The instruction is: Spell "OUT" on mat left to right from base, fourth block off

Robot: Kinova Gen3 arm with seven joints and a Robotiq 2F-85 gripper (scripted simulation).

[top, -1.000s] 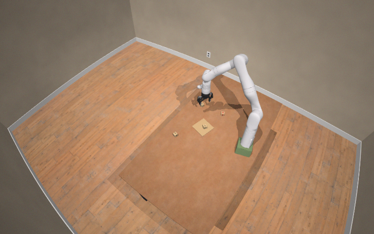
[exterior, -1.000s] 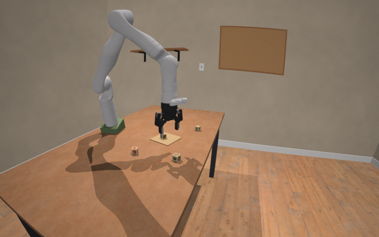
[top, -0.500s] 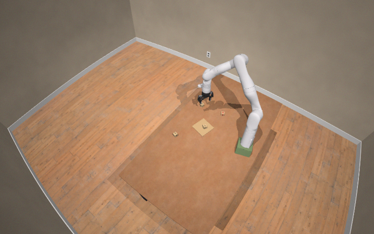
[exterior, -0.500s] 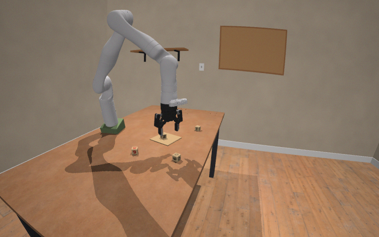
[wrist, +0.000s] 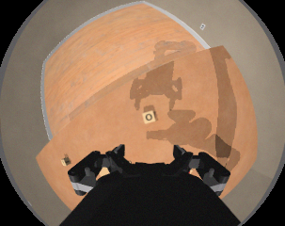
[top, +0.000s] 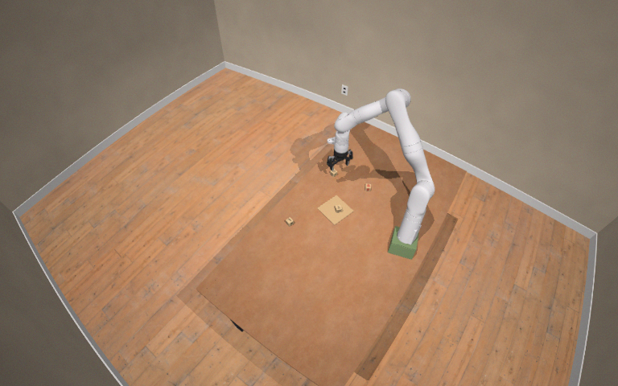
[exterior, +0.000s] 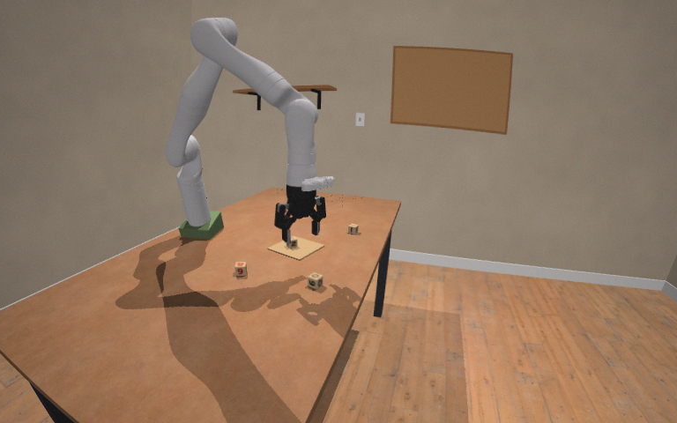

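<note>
My gripper [top: 339, 166] [exterior: 301, 235] [wrist: 149, 150] is open and empty, pointing down above the table. The block with a black O on top [top: 333, 172] [exterior: 315, 281] [wrist: 149, 117] lies on the table below it, off the mat. The tan mat [top: 326, 208] [exterior: 300, 255] lies flat. One block [top: 338, 208] [exterior: 293, 242] is on the mat; a finger partly covers it in the exterior view. Another block [top: 289, 221] [exterior: 353, 228] [wrist: 66, 160] lies off the mat. A block with red marks [top: 368, 186] [exterior: 241, 269] also lies off the mat. I cannot read these three top letters surely.
The brown table [top: 302, 268] [exterior: 137, 335] carries everything. The arm's green base [top: 402, 248] [exterior: 200, 228] stands at one long edge. The O block is near the opposite long edge. Arm shadows fall across the table around it.
</note>
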